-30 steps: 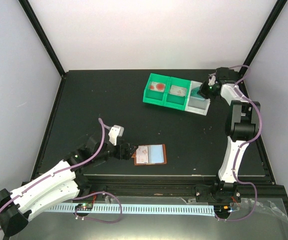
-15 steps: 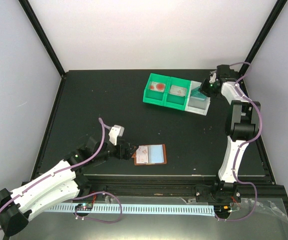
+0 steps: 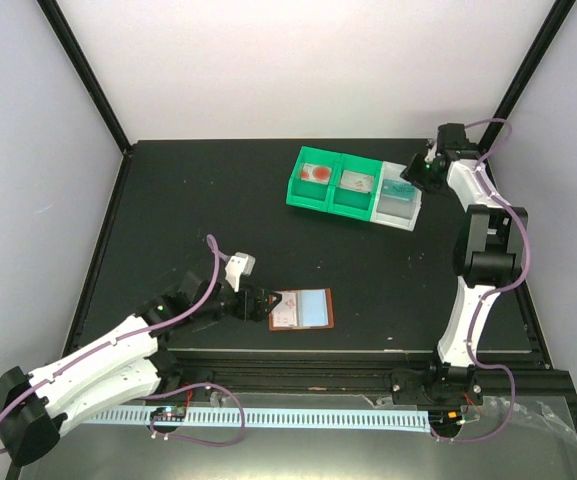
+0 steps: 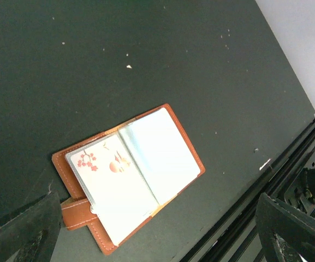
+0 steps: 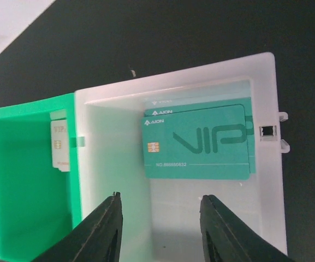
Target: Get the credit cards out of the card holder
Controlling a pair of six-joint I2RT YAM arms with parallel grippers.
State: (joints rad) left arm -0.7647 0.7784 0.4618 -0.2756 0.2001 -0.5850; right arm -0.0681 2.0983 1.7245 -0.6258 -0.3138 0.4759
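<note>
The card holder lies open near the table's front edge; its brown tab shows in the left wrist view. Its left page shows a pinkish-white card with red blossoms, its right page a pale blue card. My left gripper is open and empty, just left of the holder; in its wrist view the holder sits ahead between the fingers. My right gripper is open and empty over the white bin, where teal VIP cards lie stacked.
Two green bins adjoin the white bin on its left at the back right, each holding a card. One green bin with a pale card shows in the right wrist view. The table's front rail runs close in front of the holder.
My right gripper has drawn back a little toward the far right of the white bin. My left arm has shifted slightly closer to the holder.
</note>
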